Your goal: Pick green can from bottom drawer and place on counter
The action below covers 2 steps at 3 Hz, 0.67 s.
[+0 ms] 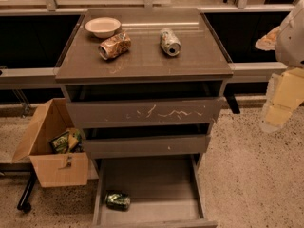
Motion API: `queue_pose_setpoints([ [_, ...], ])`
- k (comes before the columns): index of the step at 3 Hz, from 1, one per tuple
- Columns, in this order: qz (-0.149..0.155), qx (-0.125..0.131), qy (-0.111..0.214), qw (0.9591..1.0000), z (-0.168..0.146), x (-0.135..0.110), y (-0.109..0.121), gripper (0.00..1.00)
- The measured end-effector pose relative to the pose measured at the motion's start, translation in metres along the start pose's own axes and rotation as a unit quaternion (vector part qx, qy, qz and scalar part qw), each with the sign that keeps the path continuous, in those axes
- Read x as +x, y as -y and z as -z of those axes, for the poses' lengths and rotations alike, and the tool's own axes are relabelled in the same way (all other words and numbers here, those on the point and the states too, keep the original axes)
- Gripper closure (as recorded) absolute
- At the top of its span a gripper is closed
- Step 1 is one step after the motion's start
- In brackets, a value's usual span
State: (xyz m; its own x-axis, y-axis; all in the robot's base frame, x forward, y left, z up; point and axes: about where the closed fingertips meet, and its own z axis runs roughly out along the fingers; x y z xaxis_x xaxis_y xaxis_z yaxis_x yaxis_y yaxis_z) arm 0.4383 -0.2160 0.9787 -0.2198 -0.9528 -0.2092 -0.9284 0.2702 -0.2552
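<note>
Hovering high and right of bottom drawer: gripper, clear of the pulled-out front, wide open and empty. Lying sideways at that drawer's front left: green can, exposed to a reach from above. Above that drawer: counter, likely set-down spot.

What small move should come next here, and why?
Probably swing the end effector, raised at the view's right edge, down and leftward over the open grey-brown bottom drawer. The small dark green metal can lies on its side in the drawer's near left corner, far from the end effector and untouched.
</note>
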Motion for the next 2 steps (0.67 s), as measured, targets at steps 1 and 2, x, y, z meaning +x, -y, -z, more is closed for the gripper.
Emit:
queue_pose_setpoints([
  [1,0.001,0.003,0.002,1.0000,-0.001,-0.001,0.000,0.00],
  [2,0.015,-0.007,0.019,0.9997,-0.028,-0.001,-0.007,0.00],
])
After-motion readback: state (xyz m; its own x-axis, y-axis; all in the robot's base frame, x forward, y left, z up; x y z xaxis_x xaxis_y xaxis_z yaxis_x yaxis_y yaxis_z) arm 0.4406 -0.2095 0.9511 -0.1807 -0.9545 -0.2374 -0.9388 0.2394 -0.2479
